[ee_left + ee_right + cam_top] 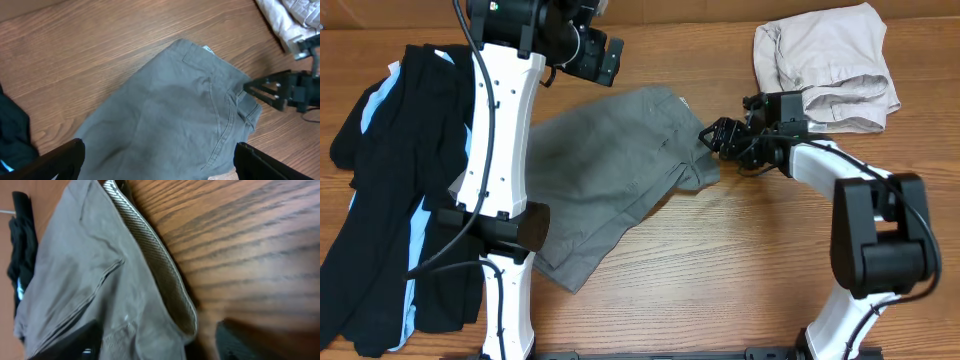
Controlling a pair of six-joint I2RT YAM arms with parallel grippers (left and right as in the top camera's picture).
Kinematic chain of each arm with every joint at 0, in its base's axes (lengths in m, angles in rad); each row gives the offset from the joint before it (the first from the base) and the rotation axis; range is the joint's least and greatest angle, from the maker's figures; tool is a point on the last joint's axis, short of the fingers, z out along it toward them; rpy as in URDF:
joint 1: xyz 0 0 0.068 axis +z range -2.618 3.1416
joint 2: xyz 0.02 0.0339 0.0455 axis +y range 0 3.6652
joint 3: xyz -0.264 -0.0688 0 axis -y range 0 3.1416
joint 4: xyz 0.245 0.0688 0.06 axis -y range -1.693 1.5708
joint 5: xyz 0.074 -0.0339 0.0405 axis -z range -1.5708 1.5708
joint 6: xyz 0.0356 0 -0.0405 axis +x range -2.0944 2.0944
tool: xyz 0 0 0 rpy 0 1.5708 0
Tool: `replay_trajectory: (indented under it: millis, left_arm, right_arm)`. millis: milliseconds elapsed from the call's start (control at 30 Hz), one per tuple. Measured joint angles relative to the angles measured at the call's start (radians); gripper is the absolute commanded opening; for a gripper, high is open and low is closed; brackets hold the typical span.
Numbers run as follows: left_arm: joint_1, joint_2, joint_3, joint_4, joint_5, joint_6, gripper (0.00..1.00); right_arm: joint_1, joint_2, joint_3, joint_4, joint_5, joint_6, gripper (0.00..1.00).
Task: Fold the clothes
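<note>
The grey shorts [610, 170] lie spread and rumpled in the middle of the table. They also show in the left wrist view [170, 110] and the right wrist view [95, 275]. My left gripper [603, 58] hovers above their far edge, wide open and empty [160, 162]. My right gripper [716, 136] is low at the shorts' right edge. It is open, with the waistband corner lying between its fingers [160, 340]. The black garment with light-blue stripes [390, 200] lies at the left. The beige garment [830, 65] lies bunched at the back right.
The left arm's white links [500, 130] stand over the seam between the black garment and the shorts. Bare wooden table [720, 270] shows in front of the shorts and along the back edge. The right arm's base [875, 250] stands at the front right.
</note>
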Motion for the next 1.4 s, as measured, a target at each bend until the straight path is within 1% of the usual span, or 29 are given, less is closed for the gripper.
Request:
replay_trajectory:
  millis: [67, 100, 133, 200, 267, 300, 467, 567, 700, 800, 867, 967, 1067, 1167, 1333, 1400]
  left_arm:
    - [0.0, 0.0, -0.001, -0.001, 0.0, 0.0, 0.95]
    - [0.0, 0.0, -0.001, -0.001, 0.0, 0.0, 0.94]
    - [0.0, 0.0, -0.001, -0.001, 0.0, 0.0, 0.93]
    - [-0.002, 0.0, -0.001, -0.001, -0.001, 0.0, 0.92]
    - [-0.005, 0.0, -0.001, -0.001, -0.002, 0.0, 0.92]
    - [-0.006, 0.0, -0.001, -0.001, -0.003, 0.0, 0.91]
    - [-0.011, 0.0, -0.001, -0.001, -0.003, 0.0, 0.9]
    - [-0.013, 0.0, -0.001, 0.0, -0.003, 0.001, 0.9]
    - [-0.013, 0.0, -0.001, 0.007, -0.003, 0.007, 0.9]
    - [-0.013, 0.0, -0.001, 0.012, -0.003, 0.011, 0.91]
    - [-0.013, 0.0, -0.001, 0.013, -0.003, 0.012, 0.93]
    - [-0.013, 0.0, -0.001, 0.013, -0.003, 0.017, 0.97]
    - [-0.013, -0.002, -0.001, 0.013, -0.003, 0.018, 0.99]
    - [-0.013, -0.014, -0.001, 0.01, -0.003, 0.018, 1.0]
    - [-0.007, -0.051, -0.001, 0.007, -0.003, 0.019, 1.0]
    - [-0.004, -0.06, -0.001, 0.003, -0.003, 0.022, 1.0]
  right_arm:
    - [0.016, 0.017, 0.0, 0.027, 0.0, 0.002, 0.64]
    - [0.024, 0.021, 0.0, 0.042, 0.005, 0.002, 0.6]
    - [0.032, 0.022, 0.0, 0.052, 0.006, 0.001, 0.53]
    - [0.041, 0.024, 0.001, 0.072, 0.007, -0.001, 0.35]
    - [0.041, 0.024, 0.003, 0.087, 0.009, 0.0, 0.12]
    - [0.037, 0.024, 0.004, 0.087, 0.011, 0.001, 0.04]
    - [-0.019, 0.015, 0.013, 0.013, 0.003, 0.01, 0.04]
    - [-0.079, -0.039, 0.013, -0.069, -0.002, 0.006, 0.04]
    - [-0.154, -0.202, 0.016, -0.192, -0.004, -0.022, 0.04]
    - [-0.193, -0.367, 0.037, -0.297, 0.001, -0.059, 0.04]
    - [-0.2, -0.465, 0.066, -0.375, 0.019, -0.088, 0.04]
    - [-0.197, -0.566, 0.105, -0.456, 0.044, -0.124, 0.04]
    - [-0.18, -0.637, 0.129, -0.5, 0.071, -0.15, 0.04]
    - [-0.121, -0.655, 0.136, -0.531, 0.116, -0.168, 0.04]
    - [0.034, -0.588, 0.136, -0.544, 0.185, -0.18, 0.04]
    - [0.101, -0.544, 0.136, -0.534, 0.205, -0.181, 0.08]
